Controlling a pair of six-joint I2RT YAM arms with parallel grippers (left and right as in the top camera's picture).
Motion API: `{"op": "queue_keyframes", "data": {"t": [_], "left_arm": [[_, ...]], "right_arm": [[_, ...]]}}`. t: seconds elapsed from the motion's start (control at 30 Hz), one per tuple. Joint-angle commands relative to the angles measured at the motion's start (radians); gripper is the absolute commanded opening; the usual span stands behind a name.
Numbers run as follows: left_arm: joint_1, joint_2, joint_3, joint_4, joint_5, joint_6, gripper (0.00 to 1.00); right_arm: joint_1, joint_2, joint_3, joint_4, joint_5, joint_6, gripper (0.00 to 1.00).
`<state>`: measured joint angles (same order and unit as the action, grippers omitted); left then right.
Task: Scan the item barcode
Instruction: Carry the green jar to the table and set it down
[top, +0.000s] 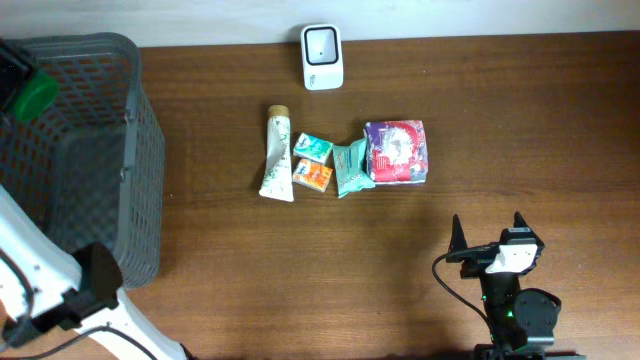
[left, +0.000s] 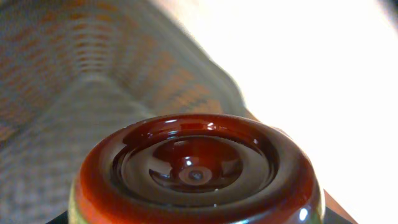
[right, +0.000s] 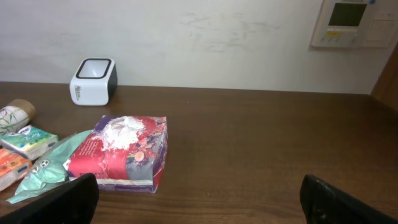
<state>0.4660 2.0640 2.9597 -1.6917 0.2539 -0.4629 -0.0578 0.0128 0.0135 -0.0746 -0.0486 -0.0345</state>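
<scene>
Right gripper (right: 196, 190) low, fingers (right: 68, 199) spread wide, bare table (right: 261, 143) between them, purple packet (right: 124, 152) ahead-left, left gripper (top: 15, 75) above basket (top: 131, 130), green round item (top: 36, 94) at it, grip unclear.

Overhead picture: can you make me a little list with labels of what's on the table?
scanner: white, behind the row
middle row: tube, green box, orange box, green pouch, purple pack
basket: grey mesh, at the left
right gripper: open, holding nothing
</scene>
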Motion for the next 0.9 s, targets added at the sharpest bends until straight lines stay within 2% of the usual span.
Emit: {"op": "queue_keyframes", "data": {"t": [0.0, 0.03, 0.1, 0.23, 0.4, 0.57, 0.77, 0.8, 0.83, 0.87], "left_arm": [[-0.142, -0.117, 0.036, 0.004, 0.117, 0.024, 0.52], [-0.207, -0.119, 0.036, 0.004, 0.117, 0.024, 0.52], [-0.462, -0.096, 0.002, 0.004, 0.092, 0.024, 0.52], [-0.839, 0.012, -0.138, 0.005, -0.06, 0.024, 0.52], [-1.149, 0.246, -0.359, 0.008, -0.132, 0.024, 0.52], [-1.284, 0.434, -0.509, 0.07, -0.172, 0.024, 0.54], [-1.334, 0.545, -0.526, 0.105, -0.176, 0.024, 0.62], [-1.334, 0.547, -0.526, 0.104, -0.176, 0.024, 0.87], [-1.332, 0.546, -0.525, 0.097, -0.175, 0.053, 1.0], [-1.325, 0.546, -0.522, 0.074, -0.174, 0.055, 0.99]], "right_arm": [[0.006, -0.006, -0.008, -0.001, 0.005, 0.002, 0.99], [0.006, -0.006, -0.008, -0.002, 0.005, 0.002, 0.99], [0.006, -0.006, -0.008, -0.001, 0.005, 0.002, 0.99], [0.006, -0.006, -0.008, -0.002, 0.005, 0.002, 0.99], [0.006, -0.006, -0.008, -0.002, 0.005, 0.002, 0.99], [0.006, -0.006, -0.008, -0.001, 0.005, 0.002, 0.99], [0.006, -0.006, -0.008, -0.001, 0.005, 0.002, 0.99], [0.006, -0.006, -0.008, -0.001, 0.005, 0.002, 0.99], [0.006, -0.006, -0.008, -0.001, 0.005, 0.002, 0.99], [0.006, -0.006, -0.008, -0.001, 0.005, 0.002, 0.99]]}}
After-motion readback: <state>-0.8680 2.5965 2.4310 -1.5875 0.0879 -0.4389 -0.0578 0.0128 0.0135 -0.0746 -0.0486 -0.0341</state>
